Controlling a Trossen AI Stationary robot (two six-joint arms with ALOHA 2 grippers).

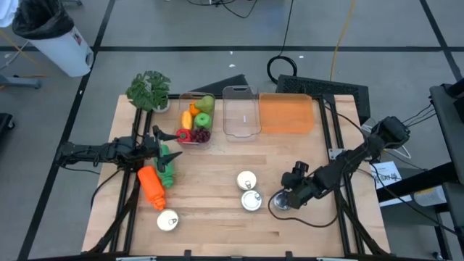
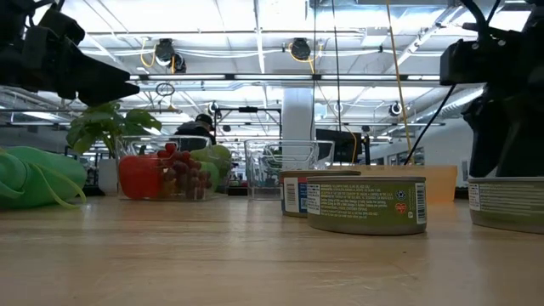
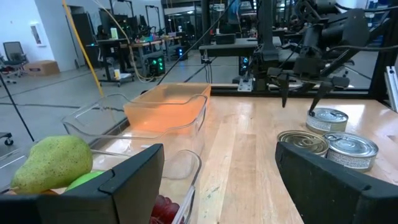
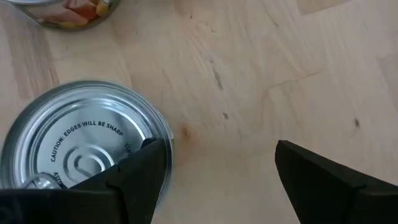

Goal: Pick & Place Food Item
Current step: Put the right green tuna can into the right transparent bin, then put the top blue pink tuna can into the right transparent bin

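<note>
Steel-lidded round tin can beside the right tool, fingers apart; centre before clamping.

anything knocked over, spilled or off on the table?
No spill or damage shows. The cans stand upright. The orange bottle and a green item lie flat near the left pincer. The right pincer is open over a can, not gripping.

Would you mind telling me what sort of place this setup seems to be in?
Most likely a robotics lab or open workshop hall. Beyond the wooden table, the low view shows an industrial ceiling with long light strips, and the left wrist view shows workbenches with equipment and cables on a bare floor.
</note>
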